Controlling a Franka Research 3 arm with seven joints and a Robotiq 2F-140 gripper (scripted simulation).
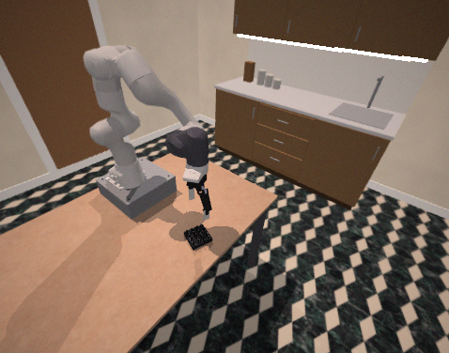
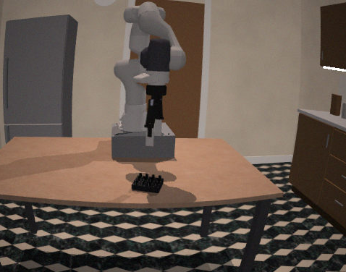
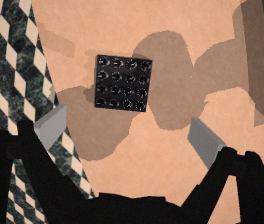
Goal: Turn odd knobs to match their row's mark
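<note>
Checkered floor [image 1: 365, 282], beige walls, brown cabinets [image 1: 295, 141], grey fridge [image 2: 37, 76], wooden table [image 2: 64, 170].

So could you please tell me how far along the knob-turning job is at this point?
Nothing looks done: the small black square knob box stands on the wooden table, untouched. In hand: the open black two-finger gripper hangs above it, empty. Every turn is left; the knob marks are too small to read.

The black knob box [image 3: 123, 83] stands flat near the table's edge, its knob lines too small to read.
</note>
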